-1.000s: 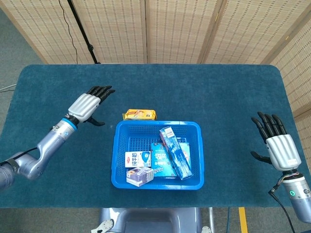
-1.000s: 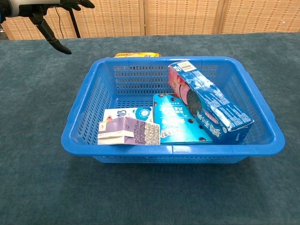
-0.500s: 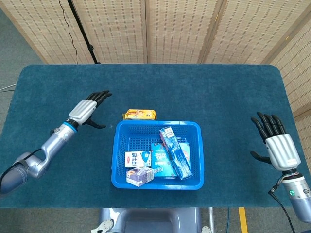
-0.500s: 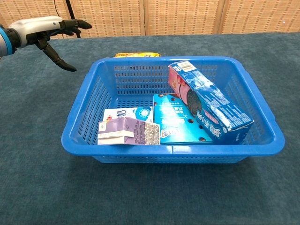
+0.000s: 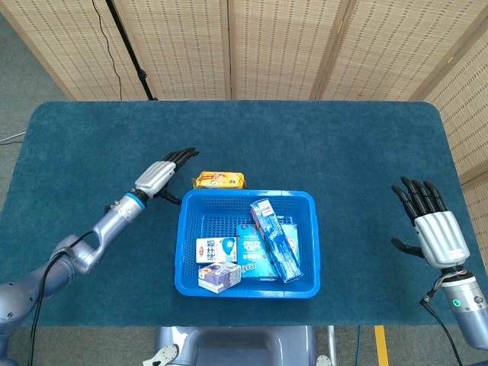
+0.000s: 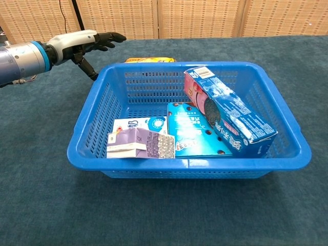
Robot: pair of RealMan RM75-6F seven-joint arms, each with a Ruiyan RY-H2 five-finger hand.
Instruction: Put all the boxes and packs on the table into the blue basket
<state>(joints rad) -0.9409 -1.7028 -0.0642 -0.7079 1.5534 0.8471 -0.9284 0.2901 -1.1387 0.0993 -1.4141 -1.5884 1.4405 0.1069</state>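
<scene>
Head view: the blue basket (image 5: 248, 286) holds four cartons, a yellow pack (image 5: 219, 180) lies on the table just beyond its far rim, the left hand (image 5: 163, 174) reaches there with fingers spread, empty; right hand (image 5: 433, 226) splayed far right. Chest view: a tall carton (image 6: 230, 113) leans inside, small boxes (image 6: 138, 141) near left

lab/studio, wicker screens (image 5: 282, 46), tripod (image 5: 126, 49)

Your head view looks steeply down from above, taking in the whole desk (image 5: 366, 145). Your chest view sits low and close, facing forward across it. Both share the blue basket (image 5: 187, 229) (image 6: 92, 115) and left hand (image 5: 162, 175) (image 6: 77, 42).
</scene>
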